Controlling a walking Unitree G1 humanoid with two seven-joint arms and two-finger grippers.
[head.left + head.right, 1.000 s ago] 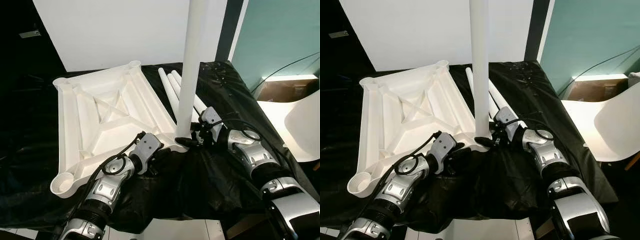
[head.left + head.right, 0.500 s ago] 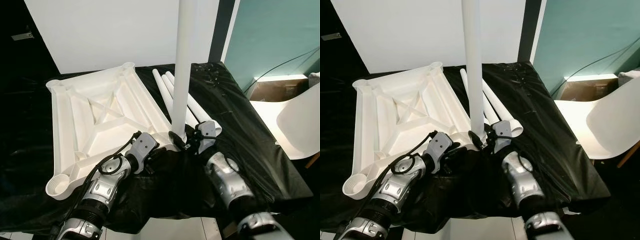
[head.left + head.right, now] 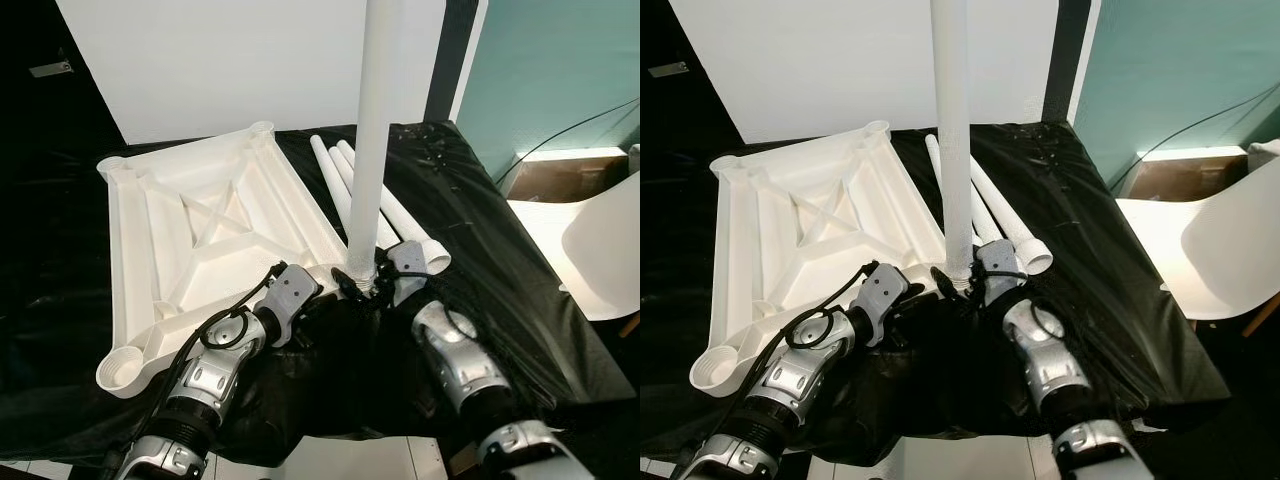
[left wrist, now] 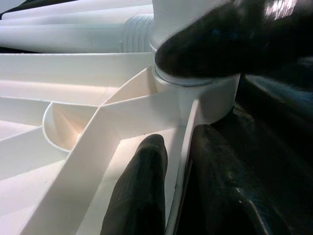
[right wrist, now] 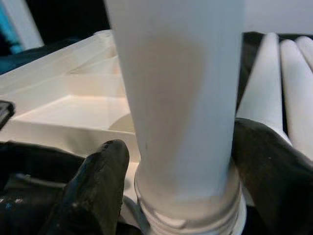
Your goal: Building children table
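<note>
Right gripper (image 5: 178, 183), jaws open around the base of the upright white table leg (image 3: 368, 140), one finger (image 5: 95, 188) on each side just above the threaded end, which sits in a corner socket (image 4: 210, 95) of the inverted white table top (image 3: 200, 235). Left gripper (image 4: 178, 191), jaws closed on the thin outer wall of the table top beside that socket, one finger (image 4: 139, 193) inside the frame and the other outside. The table top lies underside up, ribs exposed, on a work tabletop covered with black sheeting (image 3: 490, 250). Three spare legs (image 3: 345, 175) lie side by side just beside the table top. A white chair (image 3: 1230, 250) stands to the robot's right.
</note>
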